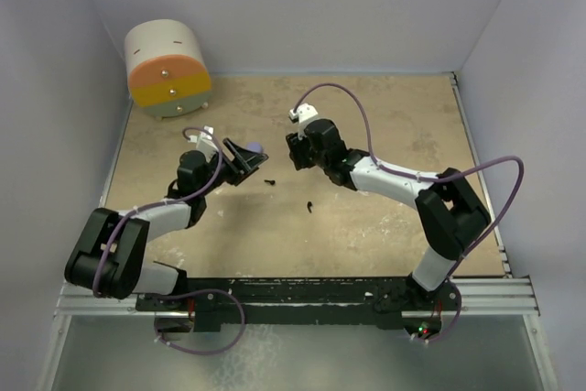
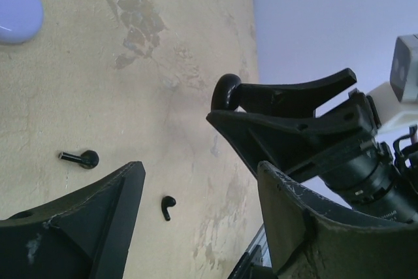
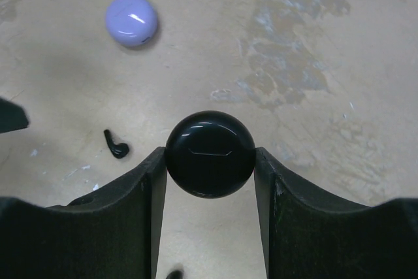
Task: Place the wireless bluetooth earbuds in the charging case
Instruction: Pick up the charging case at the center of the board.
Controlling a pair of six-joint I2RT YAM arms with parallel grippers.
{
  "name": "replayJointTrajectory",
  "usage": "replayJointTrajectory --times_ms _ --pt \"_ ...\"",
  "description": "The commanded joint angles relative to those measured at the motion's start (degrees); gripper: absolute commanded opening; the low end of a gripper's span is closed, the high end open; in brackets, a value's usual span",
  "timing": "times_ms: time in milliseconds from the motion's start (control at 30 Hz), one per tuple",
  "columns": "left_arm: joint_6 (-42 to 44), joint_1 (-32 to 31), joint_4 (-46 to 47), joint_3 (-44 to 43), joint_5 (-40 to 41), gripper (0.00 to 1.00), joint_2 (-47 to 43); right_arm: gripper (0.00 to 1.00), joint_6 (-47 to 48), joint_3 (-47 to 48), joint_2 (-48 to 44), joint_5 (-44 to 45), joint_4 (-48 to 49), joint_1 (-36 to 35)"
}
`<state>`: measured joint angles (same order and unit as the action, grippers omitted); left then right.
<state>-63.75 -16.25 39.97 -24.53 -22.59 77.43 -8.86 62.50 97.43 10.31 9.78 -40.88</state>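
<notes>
- Earbuds lie closest: the nearer black earbud (image 2: 168, 207) rests on the counter (image 2: 130, 83) in the gap between the spread fingers of the left pincer (image 2: 201, 169). That pincer is released and grasps nothing.
- The second black earbud (image 2: 81, 157) lies just beyond the tip of that pincer's left finger (image 2: 78, 227). Its stem points off to the left, and it is apart from the first earbud.
- Seen from above, both earbuds sit loose between the two pincers, a little toward the arm bases.
- The right pincer (image 3: 210, 161) is clenched on the black charging case (image 3: 209, 138), a glossy round shell gripped by its sides between both fingertips.
- One black earbud lies on the counter just ahead and to the left of the right pincer's left fingertip, near the held case but not touching it.
- The lavender case (image 3: 131, 20), a smooth rounded pebble shape, sits on the counter farther ahead and to the left of the right pincer, well apart from the black case. For the left pincer it also lies ahead and to the left.
- Farthest off, beyond the left pincer at the counter's far left corner, stands a round drum (image 1: 168, 69) banded white, orange and yellow.
</notes>
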Motion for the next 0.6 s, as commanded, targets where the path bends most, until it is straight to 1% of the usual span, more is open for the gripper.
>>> replayJointTrajectory --times_ms 0,67,133,567 --pt "-3.87 0.12 10.88 -0.92 -0.82 0.69 3.45 0.0 7.34 1.64 -1.88 -6.78 4.22 -1.51" --pt "-5.12 0.08 13.88 -0.67 -1.01 0.69 5.21 0.0 9.12 1.4 -2.3 -8.3 4.01 -2.08" --pt "-5.72 0.0 14.87 -0.69 -0.73 0.68 6.57 0.0 10.77 1.71 -2.12 -9.23 3.06 -2.49" --pt "-4.54 -1.39 13.38 -1.23 2.34 0.64 8.06 0.0 14.07 6.25 -0.02 -12.55 -2.12 -4.65"
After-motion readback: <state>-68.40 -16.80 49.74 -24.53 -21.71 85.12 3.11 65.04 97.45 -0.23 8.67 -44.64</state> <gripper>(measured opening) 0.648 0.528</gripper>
